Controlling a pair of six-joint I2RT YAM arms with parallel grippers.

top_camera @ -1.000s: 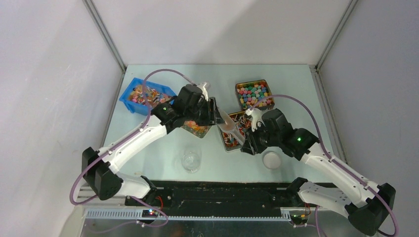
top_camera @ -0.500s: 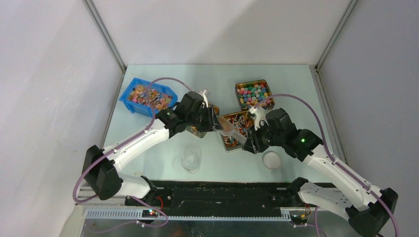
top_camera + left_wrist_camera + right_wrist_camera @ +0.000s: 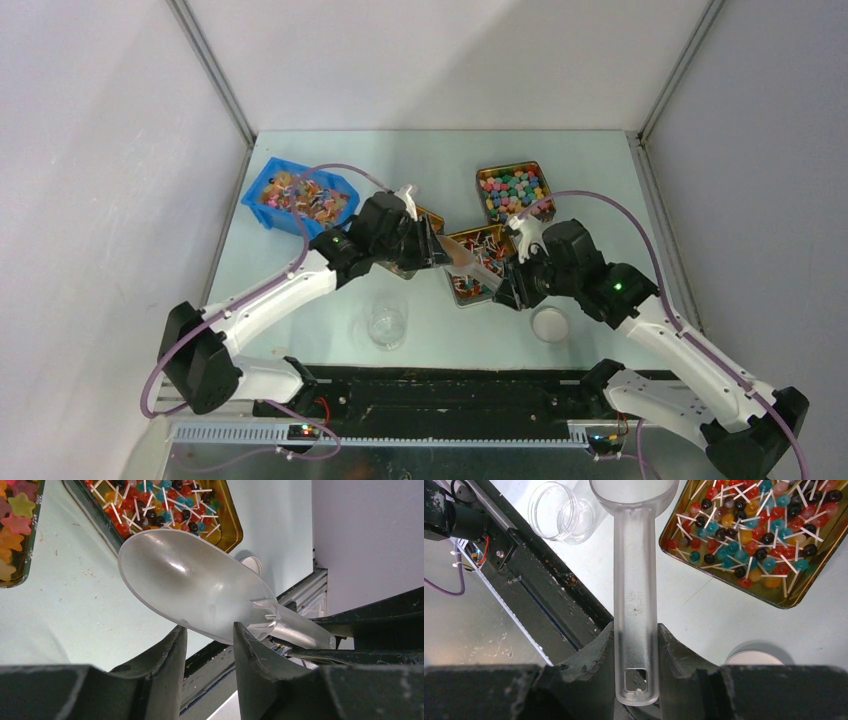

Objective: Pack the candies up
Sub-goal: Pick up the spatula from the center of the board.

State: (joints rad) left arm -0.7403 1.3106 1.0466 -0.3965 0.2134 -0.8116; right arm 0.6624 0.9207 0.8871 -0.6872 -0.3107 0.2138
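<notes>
**A:** what's the right gripper (image 3: 636,642) up to?

**B:** clamped on the handle of a clear scoop (image 3: 635,575). The left gripper (image 3: 210,632) is partway open with nothing between its fingers, and the scoop bowl sits right at their tips.

**A:** and the candies (image 3: 749,535)?

**B:** piled in the gold tin (image 3: 785,601), just beside the scoop.

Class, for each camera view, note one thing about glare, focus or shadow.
Left wrist: bright glare streaks on the clear scoop; the near fingers come out very dark. Right wrist: scoop handle and candies sharp, little glare. Top external: even light, faint shadows, single candies small but clear enough to make out in the back right tin.
</notes>
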